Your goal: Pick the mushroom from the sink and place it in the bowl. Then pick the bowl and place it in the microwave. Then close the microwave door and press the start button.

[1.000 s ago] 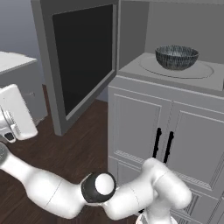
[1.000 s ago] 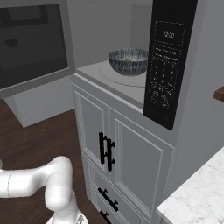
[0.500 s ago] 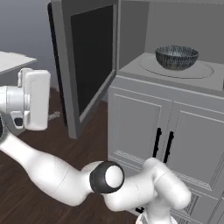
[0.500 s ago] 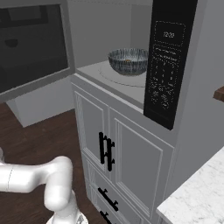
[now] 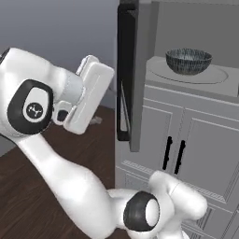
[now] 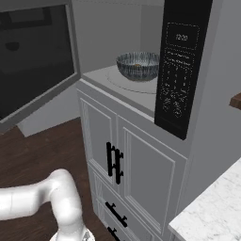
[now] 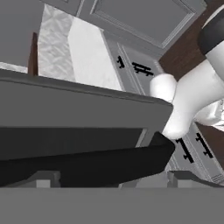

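Observation:
The bowl (image 5: 188, 60) (image 6: 138, 65) stands on the round turntable plate (image 5: 214, 75) inside the open microwave (image 6: 94, 28). Whether the mushroom lies in it I cannot tell, and the sink is out of view. The microwave door (image 5: 127, 79) (image 6: 33, 56) stands swung out and shows edge-on in the left base view. My white hand (image 5: 92, 95) is just left of the door's outer face. In the hand view my gripper (image 7: 116, 180) is open, with the door's dark glass (image 7: 78, 146) and grey frame (image 7: 78, 107) right in front of the fingertips (image 7: 46, 179). Nothing is held.
The dark control panel (image 6: 181, 70) with its buttons sits right of the microwave opening. White cabinet doors with black handles (image 5: 173, 153) (image 6: 114, 162) lie below. A marble counter corner (image 6: 212, 212) is at the lower right. Dark wood floor (image 5: 28, 196) spreads to the left.
My arm has swung from the far left up to the door's outer face. The door has turned partway toward the microwave. The bowl has not moved.

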